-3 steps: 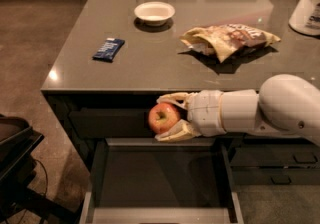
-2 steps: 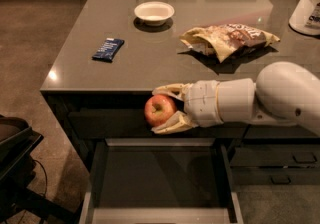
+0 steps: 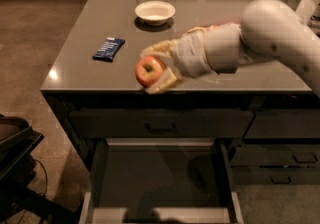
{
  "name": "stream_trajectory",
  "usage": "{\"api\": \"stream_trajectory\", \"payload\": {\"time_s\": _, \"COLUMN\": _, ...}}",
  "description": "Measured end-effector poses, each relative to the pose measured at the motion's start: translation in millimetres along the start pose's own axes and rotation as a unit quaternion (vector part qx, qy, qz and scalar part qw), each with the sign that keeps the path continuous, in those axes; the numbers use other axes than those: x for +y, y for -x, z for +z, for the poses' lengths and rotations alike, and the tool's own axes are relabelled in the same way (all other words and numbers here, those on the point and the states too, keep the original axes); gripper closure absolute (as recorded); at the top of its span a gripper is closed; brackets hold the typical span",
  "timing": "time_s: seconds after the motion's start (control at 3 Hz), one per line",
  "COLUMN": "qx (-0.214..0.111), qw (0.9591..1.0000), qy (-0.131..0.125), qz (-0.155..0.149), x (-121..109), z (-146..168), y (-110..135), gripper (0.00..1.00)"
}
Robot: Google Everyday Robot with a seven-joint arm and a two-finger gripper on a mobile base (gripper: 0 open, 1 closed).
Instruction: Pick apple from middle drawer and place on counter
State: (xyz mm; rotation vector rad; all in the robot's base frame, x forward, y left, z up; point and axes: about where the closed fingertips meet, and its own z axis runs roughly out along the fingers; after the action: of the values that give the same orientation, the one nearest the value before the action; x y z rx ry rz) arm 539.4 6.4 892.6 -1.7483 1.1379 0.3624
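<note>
At the front edge of the bench (image 3: 75,75), the end effector (image 3: 156,68) is clamped on the apple (image 3: 149,71), one finger over it and one under.

Change over the last second: the end effector and apple rise from in front of the cabinet face, below the bench lip, to above bench-top level.

Meaning: the lift out of the middle drawer (image 3: 150,178) looks done. The drawer stands open with nothing visible inside. Placement remains.

The apple sits between the fingertips, out ahead of the wrist. It is held clear of the surface. A blue wrapped bar (image 3: 108,48) lies near, further in; a white bowl (image 3: 155,12) sits farther back.
</note>
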Motion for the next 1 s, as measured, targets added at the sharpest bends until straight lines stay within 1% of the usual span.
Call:
{"api": "stream_trajectory", "payload": {"time_s": 0.33, "qx": -0.029, "qw": 0.9987, "qy": 0.042, "qz": -0.010, "x": -35, "z": 31, "y": -18, "gripper": 1.00}}
{"api": "stream_trajectory", "payload": {"time_s": 0.67, "qx": -0.066, "qw": 0.9956, "qy": 0.066, "qz": -0.010, "x": -69, "z": 70, "y": -35, "gripper": 1.00}}
{"api": "stream_trajectory", "payload": {"time_s": 1.0, "qx": -0.075, "qw": 0.9959, "qy": 0.046, "qz": -0.021, "x": -94, "z": 67, "y": -26, "gripper": 0.81}}
